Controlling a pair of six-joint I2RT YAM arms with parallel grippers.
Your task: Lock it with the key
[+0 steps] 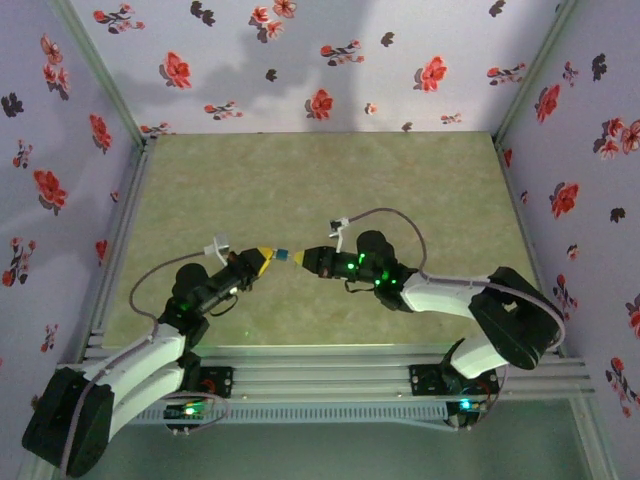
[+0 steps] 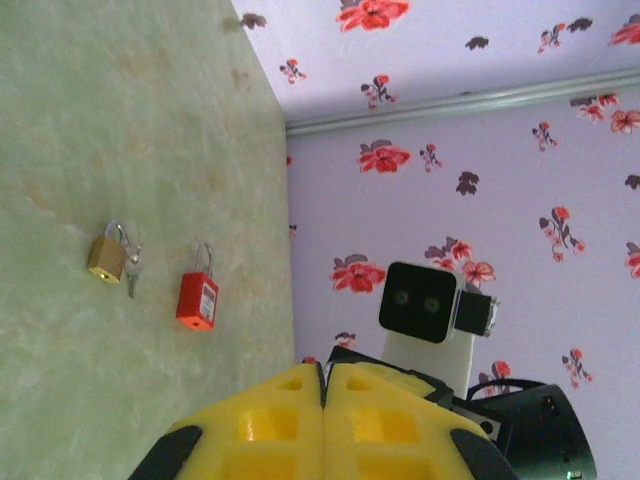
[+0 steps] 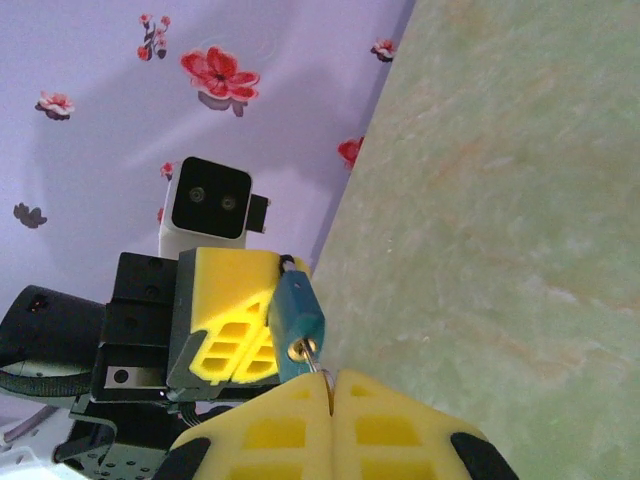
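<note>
Above the middle of the table a small blue padlock (image 1: 284,255) hangs between the two grippers. My left gripper (image 1: 266,254) is shut on its shackle end; in the right wrist view its yellow fingers (image 3: 225,300) sit just behind the blue padlock (image 3: 297,312). A metal key (image 3: 313,357) sticks in the keyhole on the lock's underside. My right gripper (image 3: 330,378) is shut on the key's head and ring. In the left wrist view my left gripper (image 2: 323,368) has its pads pressed together, and the lock is hidden behind them.
A brass padlock (image 2: 105,257) with a key (image 2: 131,277) beside it and a red padlock (image 2: 197,299) lie on the green table (image 2: 120,120) below the right arm. The right arm's wrist camera (image 2: 420,301) faces my left gripper closely.
</note>
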